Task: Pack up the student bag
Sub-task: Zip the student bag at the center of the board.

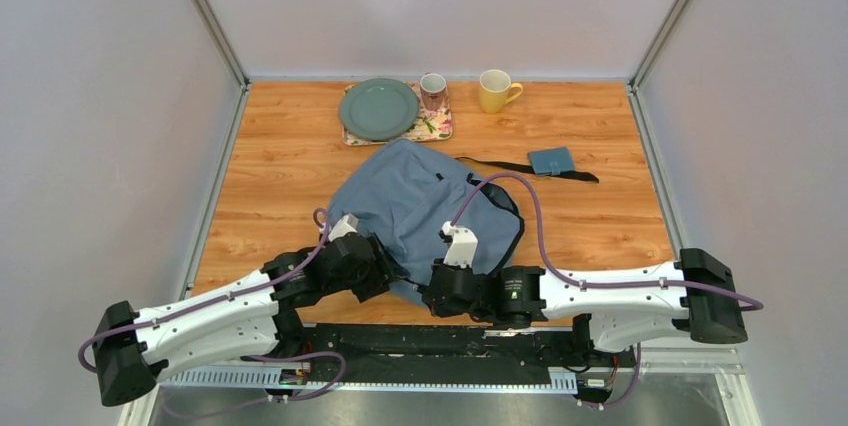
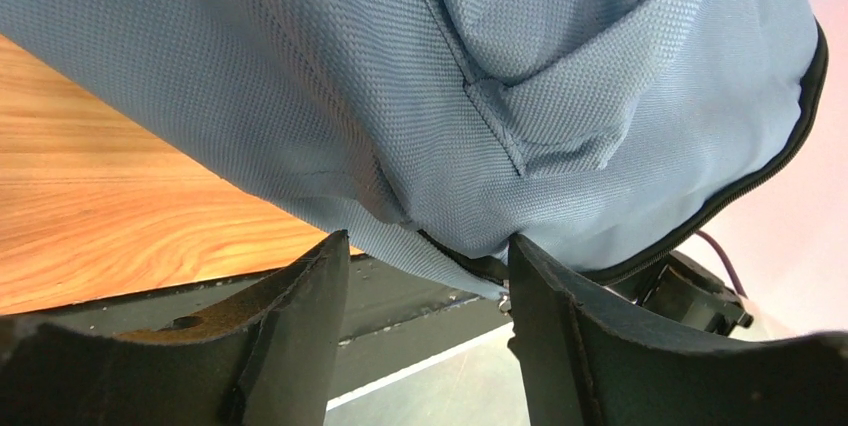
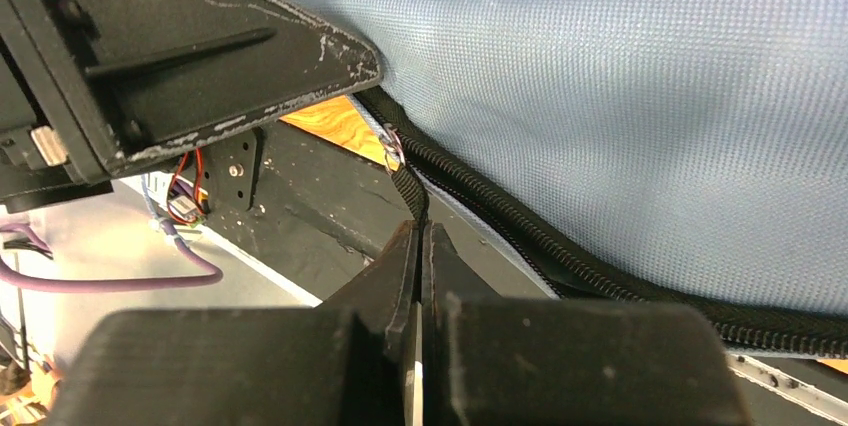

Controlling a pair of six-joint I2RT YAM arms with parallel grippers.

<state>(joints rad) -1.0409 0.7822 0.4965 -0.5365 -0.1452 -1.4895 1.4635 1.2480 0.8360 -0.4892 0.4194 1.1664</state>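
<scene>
Both at student bag [image 1: 410, 196] edge, left jaws apart, right jaws pinching zipper pull [image 3: 409, 191]

Student bag [image 1: 405, 201] near edge — partly hidden from above; cropped in wrist views.

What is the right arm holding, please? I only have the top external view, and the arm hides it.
Observer: On the right gripper, the jaws are shut on the black zipper pull of the student bag.
Operator: And the left arm?
Observer: The left gripper has its jaws open, a bag edge between them, unpinched.
Operator: Is the zipper undone?
Observer: Beside the pull, the zipper teeth look parted.
</scene>
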